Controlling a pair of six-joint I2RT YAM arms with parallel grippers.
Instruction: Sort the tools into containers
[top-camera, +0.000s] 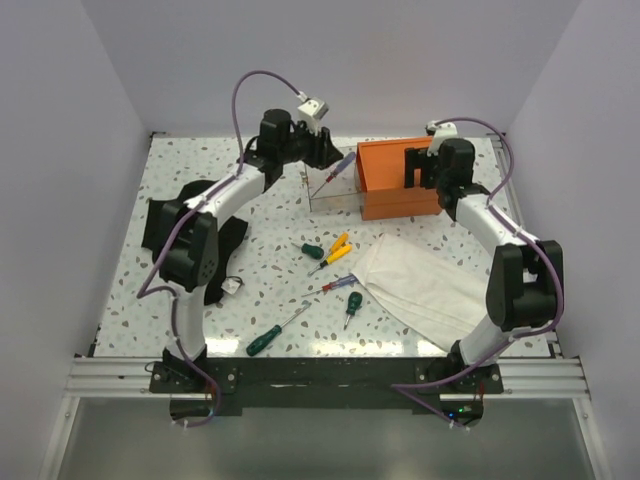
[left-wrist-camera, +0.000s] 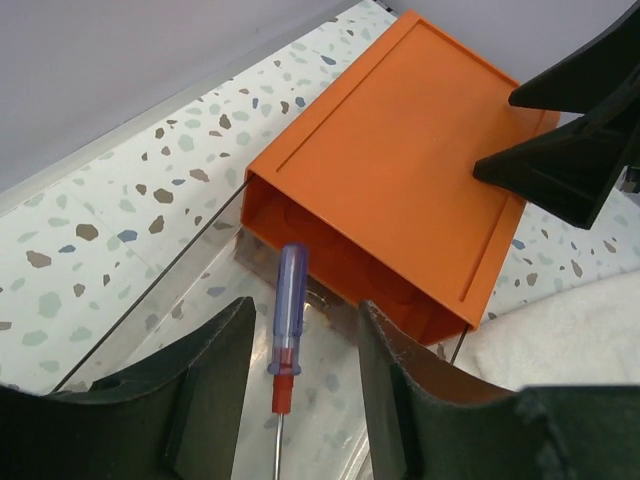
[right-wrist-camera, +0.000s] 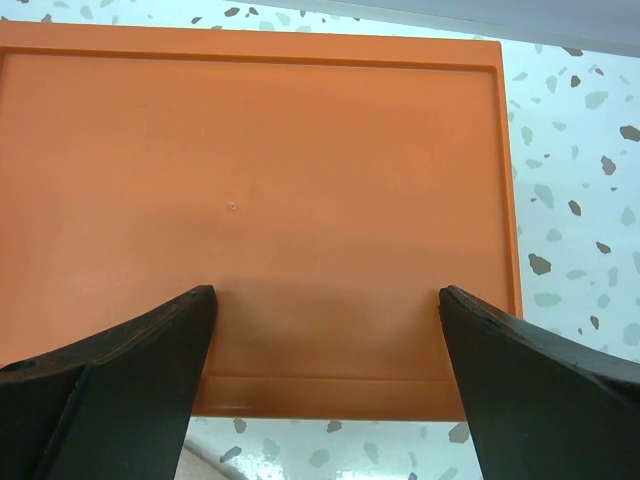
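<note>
The orange box (top-camera: 398, 178) stands at the back right, with a clear drawer (top-camera: 335, 197) pulled out of its left face. A screwdriver with a purple handle (left-wrist-camera: 290, 300) lies in that drawer, also seen in the top view (top-camera: 337, 170). My left gripper (left-wrist-camera: 305, 312) is open just above it, its fingers (left-wrist-camera: 215, 360) on either side of the handle without touching it. My right gripper (right-wrist-camera: 325, 295) is open and empty, hovering over the box's flat top (right-wrist-camera: 260, 200); in the top view this gripper (top-camera: 418, 166) sits above the box.
Several screwdrivers lie mid-table: short green (top-camera: 308, 250), yellow (top-camera: 333, 252), red and blue (top-camera: 336, 286), small green (top-camera: 352, 304), long green (top-camera: 270, 338). A white cloth (top-camera: 425, 282) lies at the right. Black fabric (top-camera: 232, 245) lies under the left arm.
</note>
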